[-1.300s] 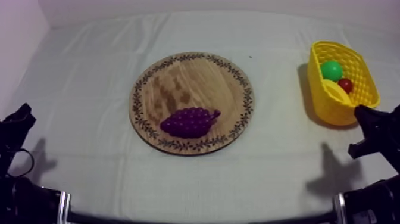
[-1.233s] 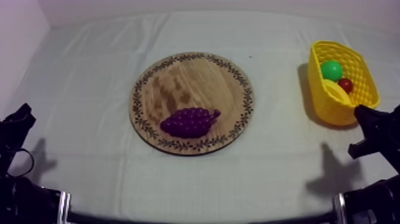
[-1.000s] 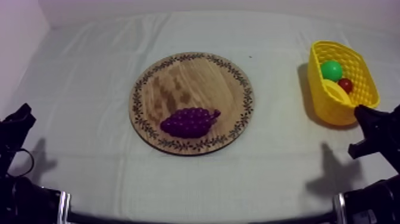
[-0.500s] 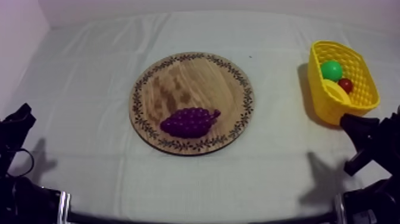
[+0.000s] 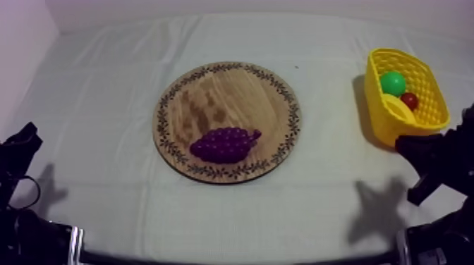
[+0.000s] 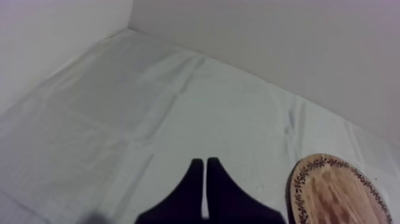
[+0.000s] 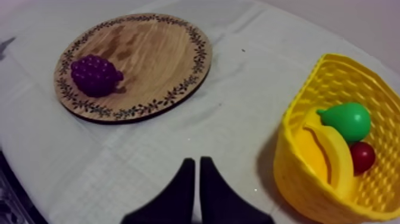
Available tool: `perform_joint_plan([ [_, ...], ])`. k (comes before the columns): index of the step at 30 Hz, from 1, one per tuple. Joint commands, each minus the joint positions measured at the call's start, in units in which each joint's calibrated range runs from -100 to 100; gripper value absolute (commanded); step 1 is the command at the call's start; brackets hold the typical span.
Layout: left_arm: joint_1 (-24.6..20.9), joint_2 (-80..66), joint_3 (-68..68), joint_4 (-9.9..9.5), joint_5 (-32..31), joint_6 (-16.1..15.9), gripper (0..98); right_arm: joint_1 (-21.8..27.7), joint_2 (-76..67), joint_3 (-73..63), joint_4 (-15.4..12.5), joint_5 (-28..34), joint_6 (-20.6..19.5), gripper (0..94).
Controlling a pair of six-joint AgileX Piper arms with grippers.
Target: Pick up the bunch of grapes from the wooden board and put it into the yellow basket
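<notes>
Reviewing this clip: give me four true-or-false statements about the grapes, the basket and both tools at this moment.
1. The bunch of grapes lies on the wooden board. True.
2. The yellow basket is empty. False: it holds a pear, a banana and a small red fruit.
3. The right tool grips the grapes. False: it is shut on nothing, off the board.
4. The left tool is shut on nothing. True.

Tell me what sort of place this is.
Probably a robot practice bench in a lab, not a kitchen: a table under a plain cloth, toy grapes on a wooden board, and a yellow basket holding a pear and a banana, with bare walls behind.
</notes>
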Motion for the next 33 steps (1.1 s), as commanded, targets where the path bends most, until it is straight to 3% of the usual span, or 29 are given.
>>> perform_joint_plan([
  [1, 0.0, 0.0, 0.0, 0.01, 0.0, 0.0, 0.0, -2.4, 11.4, -8.4, 2.2, 3.9, -2.3, 0.6],
  [7, 0.0, 0.0, 0.0, 0.01, 0.0, 0.0, 0.0, -9.1, 29.2, -32.6, 5.4, 19.0, -4.6, 0.6],
  [11, 0.0, 0.0, 0.0, 0.01, 0.0, 0.0, 0.0, -11.8, 39.5, -45.9, 6.5, 26.4, -3.5, 0.6],
  [23, 0.0, 0.0, 0.0, 0.01, 0.0, 0.0, 0.0, -16.0, 65.9, -57.5, 11.1, 29.0, 1.9, 0.6],
  [33, 0.0, 0.0, 0.0, 0.01, 0.0, 0.0, 0.0, -14.0, 81.3, -76.9, 7.4, 32.1, 12.5, 0.6],
])
